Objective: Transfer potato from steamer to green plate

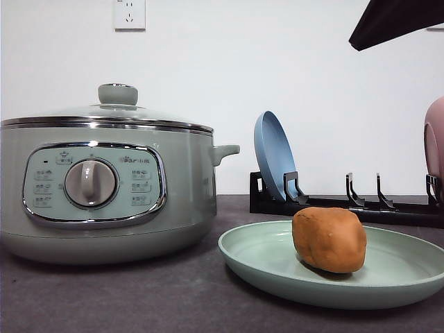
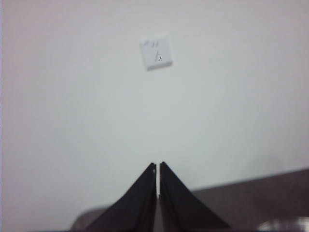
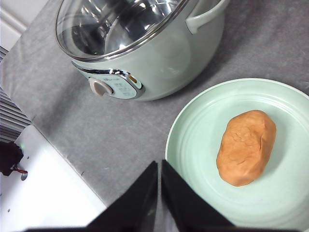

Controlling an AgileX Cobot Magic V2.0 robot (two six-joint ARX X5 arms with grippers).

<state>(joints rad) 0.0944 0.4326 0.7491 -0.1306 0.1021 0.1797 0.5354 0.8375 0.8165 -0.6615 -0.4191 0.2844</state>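
The orange-brown potato (image 1: 329, 238) (image 3: 246, 147) lies on the pale green plate (image 1: 263, 260) (image 3: 203, 121), near its middle in the front view. The sage-green steamer (image 1: 104, 194) (image 3: 159, 53) stands to the plate's left, its glass lid (image 1: 118, 104) closed. My right gripper (image 3: 160, 163) is shut and holds nothing; it hangs high above the table beside the plate's rim, apart from the potato. In the left wrist view my left gripper (image 2: 158, 164) is shut, also holding nothing, and points at the white wall.
A black dish rack (image 1: 347, 205) stands behind the plate, with a blue plate (image 1: 274, 156) upright in it and a pink plate (image 1: 435, 146) at the right edge. A dark arm part (image 1: 395, 21) hangs at the top right. A wall socket (image 1: 130, 14) sits above the steamer.
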